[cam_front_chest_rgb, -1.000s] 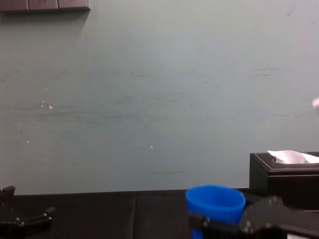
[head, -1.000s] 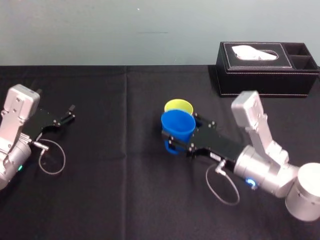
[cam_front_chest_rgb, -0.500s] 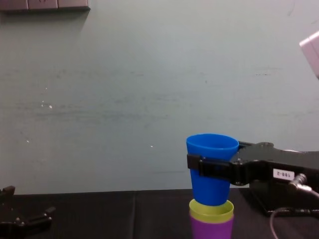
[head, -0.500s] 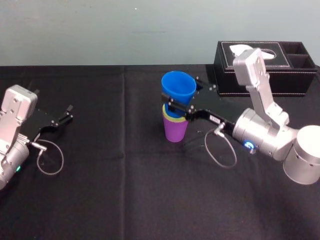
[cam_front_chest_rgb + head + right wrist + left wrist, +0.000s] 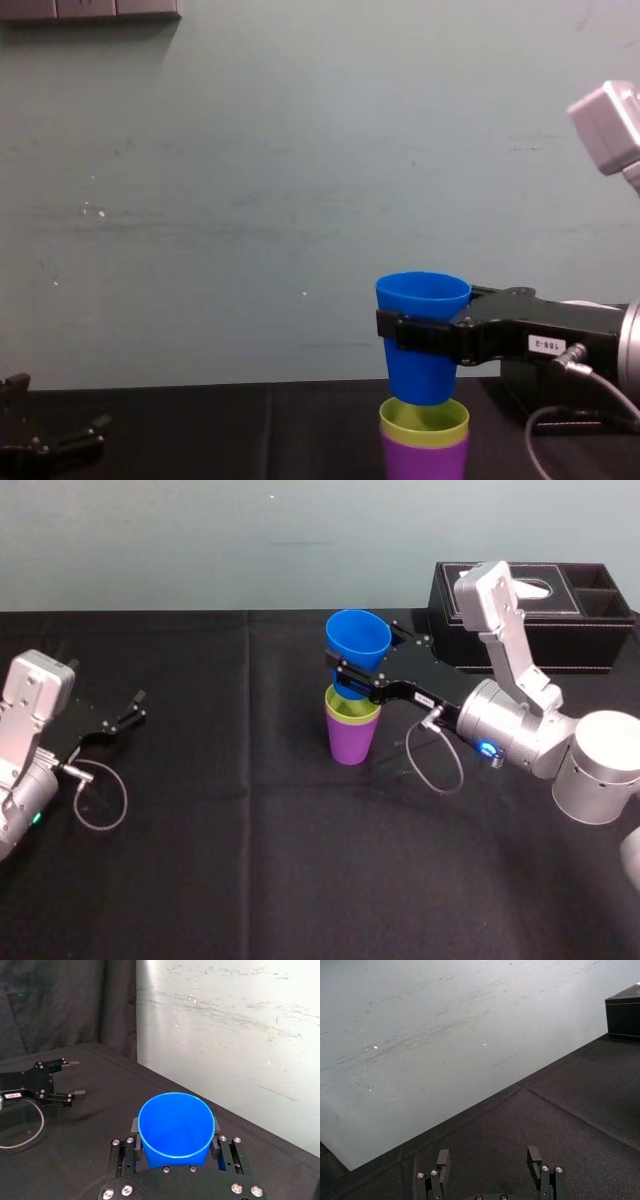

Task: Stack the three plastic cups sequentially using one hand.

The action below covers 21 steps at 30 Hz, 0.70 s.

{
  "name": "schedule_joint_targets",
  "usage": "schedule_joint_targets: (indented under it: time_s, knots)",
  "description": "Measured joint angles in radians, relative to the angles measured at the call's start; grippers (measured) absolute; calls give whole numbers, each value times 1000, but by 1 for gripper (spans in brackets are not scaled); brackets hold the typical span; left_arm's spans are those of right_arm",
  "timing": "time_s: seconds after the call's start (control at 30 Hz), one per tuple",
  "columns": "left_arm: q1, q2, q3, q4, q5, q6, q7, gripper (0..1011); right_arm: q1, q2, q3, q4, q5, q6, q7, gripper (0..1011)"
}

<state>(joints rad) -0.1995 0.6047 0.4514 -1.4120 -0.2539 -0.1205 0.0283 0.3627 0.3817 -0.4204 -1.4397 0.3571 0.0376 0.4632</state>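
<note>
Just above the green cup (image 5: 352,712) nested in the purple cup (image 5: 350,742), the right gripper (image 5: 352,670) clamps its jaws on the blue cup (image 5: 357,640); the left gripper (image 5: 141,706) lies aside, jaws apart.

A small white label (image 5: 541,344) was seen on the side of the right gripper (image 5: 420,328), just right of the blue cup (image 5: 420,377); "188-2" was read on it, the first characters uncertain. The white label (image 5: 10,1095) on the left gripper (image 5: 77,1078) could not be read.
</note>
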Motion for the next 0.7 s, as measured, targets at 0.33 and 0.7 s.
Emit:
schedule_joint_targets:
  time_s: [0.33,0.7]
  knots:
    - [0,0,0,0,0,0,0,1011,20,-18,-13,60,-15,-18,1,735]
    - [0,0,0,0,0,0,0,1011,25,-29,-23,96,-28,-26,8,735]
